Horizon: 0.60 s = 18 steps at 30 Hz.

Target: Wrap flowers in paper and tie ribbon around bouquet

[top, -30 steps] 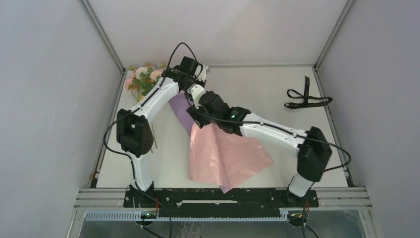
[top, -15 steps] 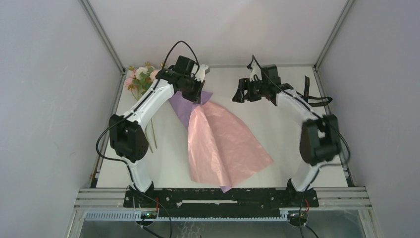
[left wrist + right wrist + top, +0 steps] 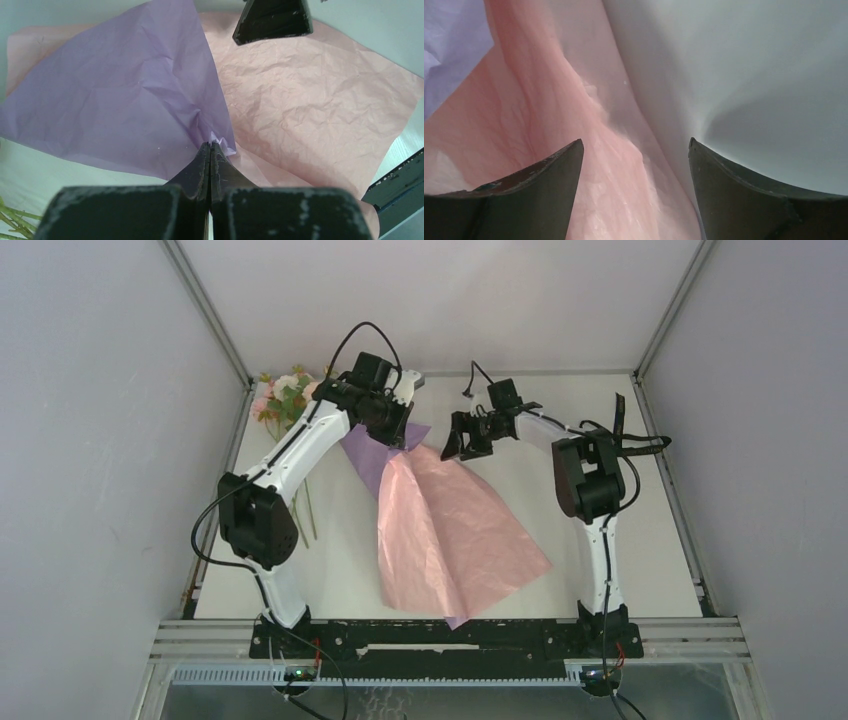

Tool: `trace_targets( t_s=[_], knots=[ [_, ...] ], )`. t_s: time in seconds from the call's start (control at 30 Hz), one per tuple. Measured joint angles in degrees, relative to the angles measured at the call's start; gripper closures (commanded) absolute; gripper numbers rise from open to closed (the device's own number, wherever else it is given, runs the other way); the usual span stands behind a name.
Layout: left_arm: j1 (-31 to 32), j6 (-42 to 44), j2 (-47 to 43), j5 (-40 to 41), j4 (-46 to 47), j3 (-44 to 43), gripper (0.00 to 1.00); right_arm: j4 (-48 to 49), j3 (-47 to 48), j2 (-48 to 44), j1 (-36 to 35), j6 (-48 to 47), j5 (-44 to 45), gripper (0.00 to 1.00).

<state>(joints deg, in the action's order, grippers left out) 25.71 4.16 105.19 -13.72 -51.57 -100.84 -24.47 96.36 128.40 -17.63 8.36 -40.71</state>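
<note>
Now, left gripper (image 3: pixel 210 150): I have its fingers pinched together on the paper (image 3: pixel 450 540), at a crumpled lilac fold.
Right gripper (image 3: pixel 636 150): fingers spread, holding nothing; the pink edge lies beneath and to their left, the table (image 3: pixel 749 75) to their right.
Paper axis: runs from my pinch toward the arm bases.
Flowers (image 3: pixel 285 400): left of the pinching fingers, off the sheet; left arm nearer, its forearm between.
Ribbon (image 3: pixel 650 445): well right of the spread fingers.

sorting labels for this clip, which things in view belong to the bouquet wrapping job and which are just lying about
Job: paper, pinched in the left gripper; flowers, far left corner; ribbon, far right side.
Just there: table; aluminium rail at the near edge. Both are fixtures.
</note>
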Motion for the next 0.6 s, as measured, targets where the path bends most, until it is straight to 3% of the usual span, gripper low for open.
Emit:
trace_targets(
  t_s=[0.13, 0.2, 0.27, 0.43, 0.6],
  knots=[
    [0.0, 0.4, 0.0, 0.0, 0.0, 0.0, 1.0, 0.1, 0.2, 1.8, -0.8, 0.7, -1.9, 0.19],
    [0.0, 0.6, 0.0, 0.0, 0.0, 0.0, 1.0, 0.5, 0.3, 2.1, -0.9, 1.2, -3.0, 0.25],
    [0.0, 0.8, 0.0, 0.0, 0.0, 0.0, 1.0, 0.7, 0.3, 2.3, -0.9, 1.5, -3.3, 0.41],
    [0.0, 1.0, -0.1, 0.0, 0.0, 0.0, 1.0, 1.5, 0.2, 2.9, -1.0, 3.1, -5.4, 1.0],
    [-0.5, 1.9, -1.2, -0.2, -0.1, 0.0, 1.0, 6.9, -4.0, 0.8, 0.4, 6.7, -8.3, 1.0]
  ],
)
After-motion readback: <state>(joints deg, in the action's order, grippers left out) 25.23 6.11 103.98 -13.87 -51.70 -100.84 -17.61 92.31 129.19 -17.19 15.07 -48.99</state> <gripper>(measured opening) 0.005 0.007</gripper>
